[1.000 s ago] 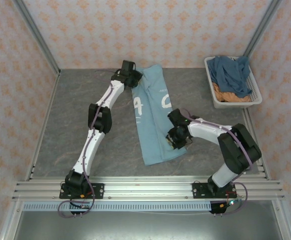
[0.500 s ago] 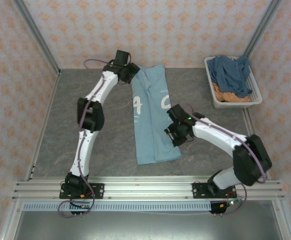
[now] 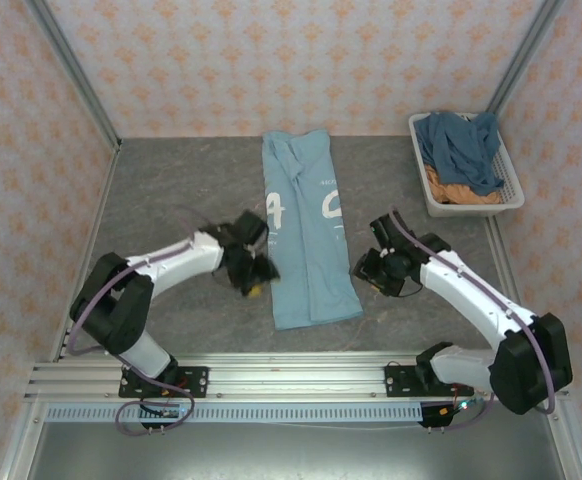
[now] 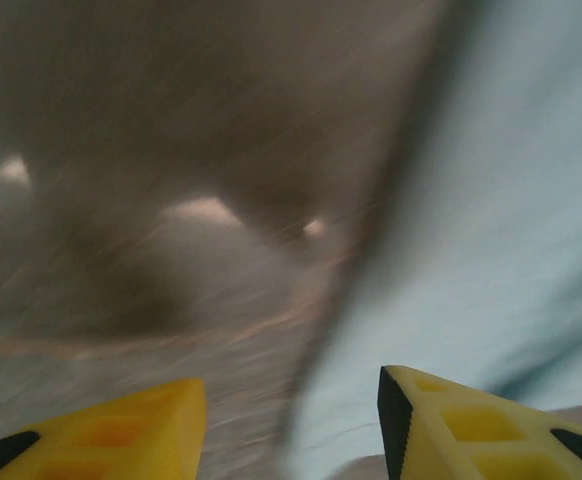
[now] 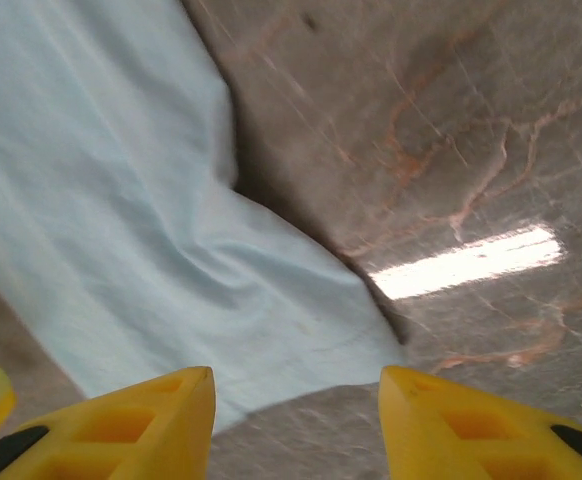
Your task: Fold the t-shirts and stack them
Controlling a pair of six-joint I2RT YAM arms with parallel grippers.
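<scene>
The light blue t-shirt [image 3: 304, 235] with white lettering lies folded into a long narrow strip down the middle of the table. My left gripper [image 3: 254, 272] hovers low at the strip's left edge, open, with the shirt's edge [image 4: 491, 250] between and beyond its yellow fingers [image 4: 451, 425]. My right gripper [image 3: 369, 270] is open just right of the strip's near end, and the shirt's corner [image 5: 221, 290] lies in front of its fingertips [image 5: 141, 420]. A slate-blue shirt [image 3: 461, 148] sits heaped over an orange one [image 3: 453, 190] in the basket.
The white slatted basket [image 3: 516, 195] stands at the back right by the wall. Grey marbled tabletop [image 3: 161, 200] surrounds the strip. A metal rail [image 3: 291, 378] runs along the near edge, and patterned walls close in the sides and back.
My left arm swung from the shirt's far collar end back toward me, down to the strip's left edge. My right gripper drew off the shirt to the right. The strip lies straighter.
</scene>
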